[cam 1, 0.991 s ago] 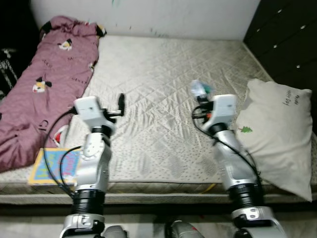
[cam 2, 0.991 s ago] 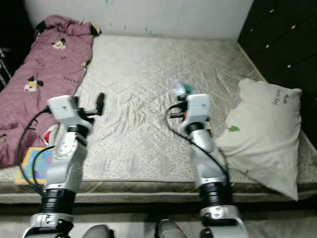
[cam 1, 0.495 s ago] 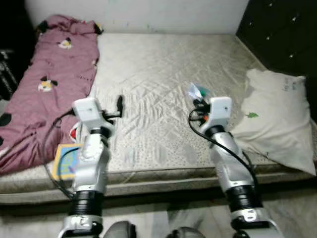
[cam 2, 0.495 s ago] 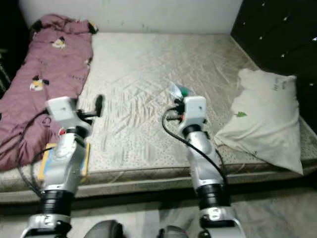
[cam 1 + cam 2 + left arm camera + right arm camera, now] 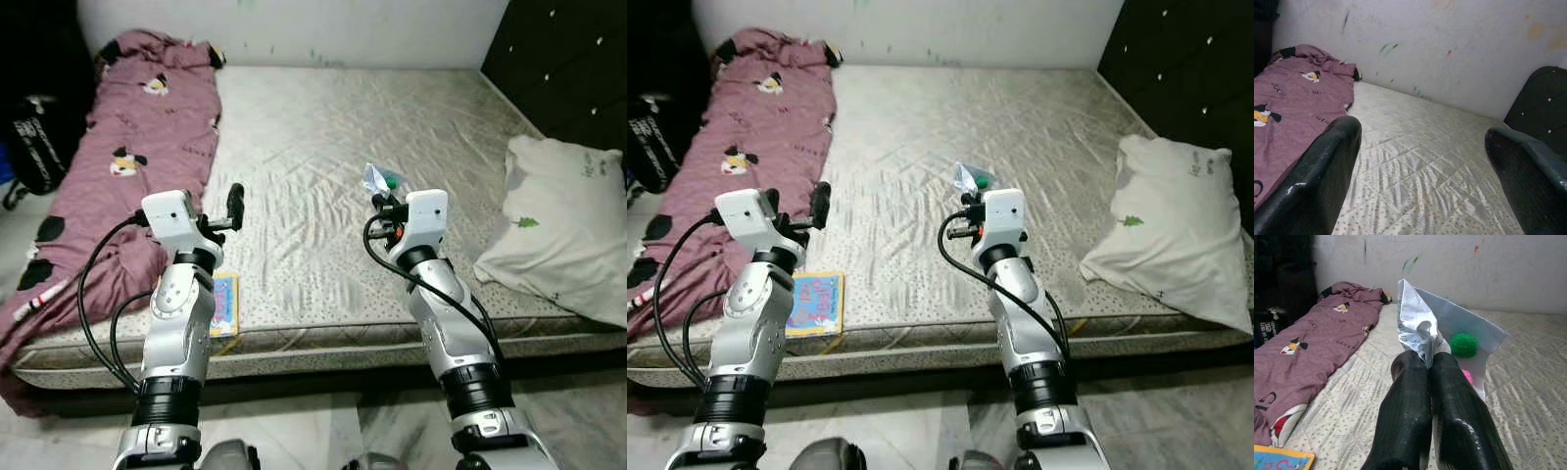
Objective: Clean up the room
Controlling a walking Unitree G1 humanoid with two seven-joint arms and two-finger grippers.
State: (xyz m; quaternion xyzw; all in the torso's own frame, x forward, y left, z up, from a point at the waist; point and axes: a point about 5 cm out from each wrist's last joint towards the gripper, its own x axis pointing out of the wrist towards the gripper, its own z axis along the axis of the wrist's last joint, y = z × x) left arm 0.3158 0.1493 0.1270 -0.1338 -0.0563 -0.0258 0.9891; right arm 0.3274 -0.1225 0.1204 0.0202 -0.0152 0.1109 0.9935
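My right gripper (image 5: 1425, 363) is shut on the crumpled top of a grey-white sheet with a green pompom (image 5: 1464, 344) and something pink on it. It holds the sheet (image 5: 377, 178) above the middle of the grey mattress (image 5: 323, 127). My left gripper (image 5: 1422, 133) is open and empty, raised over the mattress's left part beside the maroon blanket (image 5: 127, 147). A colourful children's book (image 5: 815, 302) lies at the mattress's front edge, below the left arm.
A white pillow (image 5: 563, 230) lies at the mattress's right edge. A dark studded headboard (image 5: 573, 59) stands at the right. A black bag (image 5: 39, 147) sits on the floor at the far left. The blanket hangs over the left front corner.
The whole picture has shifted, so the camera has moved; more of the bed's left side and floor shows. Both arms keep their pose, and the sheet stays in the right gripper.
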